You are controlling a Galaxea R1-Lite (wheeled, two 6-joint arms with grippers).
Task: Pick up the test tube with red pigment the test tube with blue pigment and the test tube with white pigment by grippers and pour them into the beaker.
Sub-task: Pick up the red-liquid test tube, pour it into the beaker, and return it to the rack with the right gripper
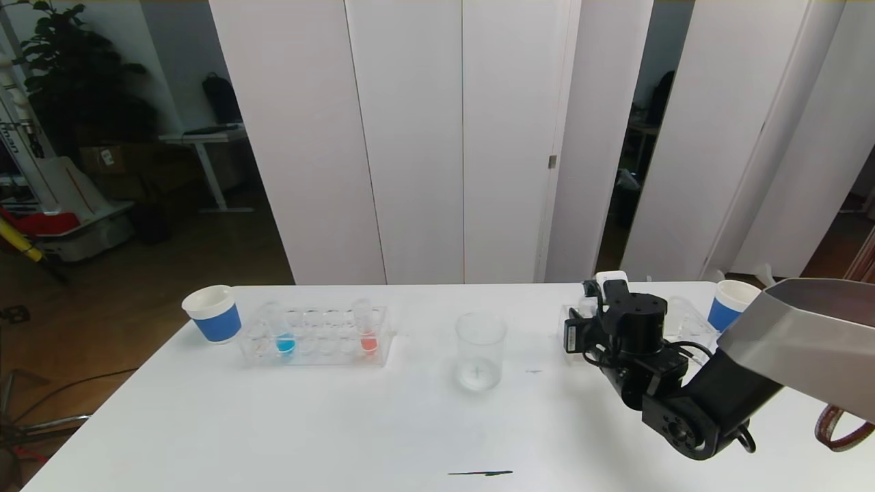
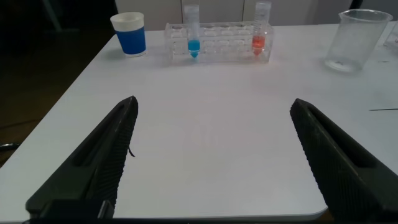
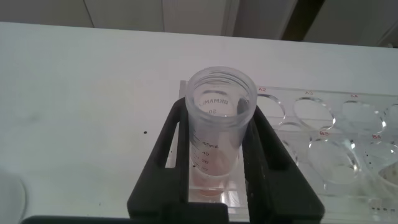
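1. My right end effector (image 3: pixel 221 168) is closed on a clear tube (image 3: pixel 219 124), upright in the rack (image 3: pixel 323 146) at desk right; pigment at base looks pale, can't tell exactly.
2. Beaker (image 1: pixel 480 350) stands to its left, mid-desk, so the right arm is nearer.
3. Left end effector (image 2: pixel 211 162) hangs wide, idle; the blue tube (image 1: pixel 285 335) sits far left.

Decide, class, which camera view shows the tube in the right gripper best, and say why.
The right wrist view: the clear tube is mid-picture, standing in its rack with the right gripper shut on it. In the head view the arm hides it. The left wrist view shows the other rack.
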